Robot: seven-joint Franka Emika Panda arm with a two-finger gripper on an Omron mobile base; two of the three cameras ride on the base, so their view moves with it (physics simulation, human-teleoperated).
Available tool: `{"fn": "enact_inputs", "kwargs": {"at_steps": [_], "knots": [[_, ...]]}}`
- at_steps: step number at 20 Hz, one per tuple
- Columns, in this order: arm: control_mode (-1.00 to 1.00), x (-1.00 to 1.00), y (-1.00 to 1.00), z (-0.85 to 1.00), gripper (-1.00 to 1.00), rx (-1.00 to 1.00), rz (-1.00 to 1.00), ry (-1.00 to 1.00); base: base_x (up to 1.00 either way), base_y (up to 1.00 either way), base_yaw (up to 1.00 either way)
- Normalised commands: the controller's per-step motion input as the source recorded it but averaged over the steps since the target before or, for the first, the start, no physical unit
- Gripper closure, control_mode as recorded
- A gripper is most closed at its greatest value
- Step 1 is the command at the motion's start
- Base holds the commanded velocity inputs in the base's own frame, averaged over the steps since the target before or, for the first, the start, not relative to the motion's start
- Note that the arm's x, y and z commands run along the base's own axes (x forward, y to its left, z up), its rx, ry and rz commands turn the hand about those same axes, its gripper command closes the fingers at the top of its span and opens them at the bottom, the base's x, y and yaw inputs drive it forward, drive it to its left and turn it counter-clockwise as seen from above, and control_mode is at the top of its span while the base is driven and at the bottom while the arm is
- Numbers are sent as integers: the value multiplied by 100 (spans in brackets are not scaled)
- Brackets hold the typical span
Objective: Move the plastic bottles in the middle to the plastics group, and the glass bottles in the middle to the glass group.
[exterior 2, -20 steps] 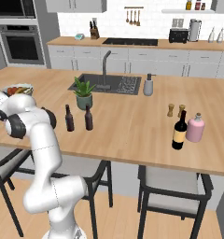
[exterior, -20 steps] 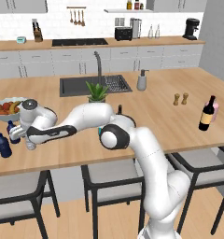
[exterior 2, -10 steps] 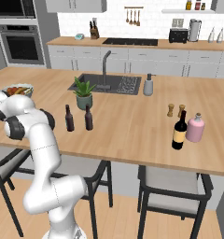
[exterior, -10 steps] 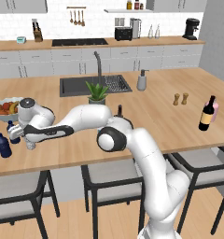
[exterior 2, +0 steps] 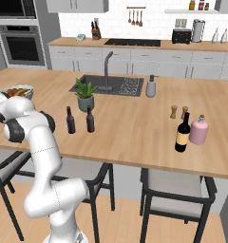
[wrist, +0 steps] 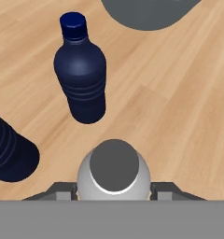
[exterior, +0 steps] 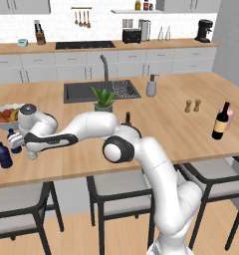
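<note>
We see the clear plastic bottle [wrist: 113, 173] caught between the two dark fingertips [wrist: 63, 190], its dark grey cap facing the hand camera and its rounded translucent shoulders pressed on both sides; the gripper [exterior: 21, 144] is narrowed around it, jaws snug against the body. From the left base view the hand hangs low over the left end of the wooden island counter [exterior: 156, 124], just beside the plastics group. That group numbers two dark blue bottles: one [wrist: 81, 74] stands upright ahead of the held bottle, squat, ribbed around its middle, with a round blue screw cap, and the other [wrist: 9, 151] shows as a dark rounded body at the left edge of the hand view. Behind them sits one fruit bowl [exterior: 1, 122]. In the middle of the counter we count two slim dark beer-type bottles [exterior 2: 71, 120], upright and near each other, before a potted plant [exterior 2: 85, 94]. Far right stand one dark wine bottle [exterior 2: 183, 134] and one pink bottle [exterior 2: 198, 130], touching or nearly so.
</note>
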Motion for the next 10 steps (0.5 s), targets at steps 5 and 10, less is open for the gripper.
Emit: {"fn": "enact_inputs", "kwargs": {"at_steps": [5,10], "knots": [[-100,0,0,0,-100,0,0,0,0,0,0],[-100,0,0,0,-100,0,0,-1,0,0,0]]}}
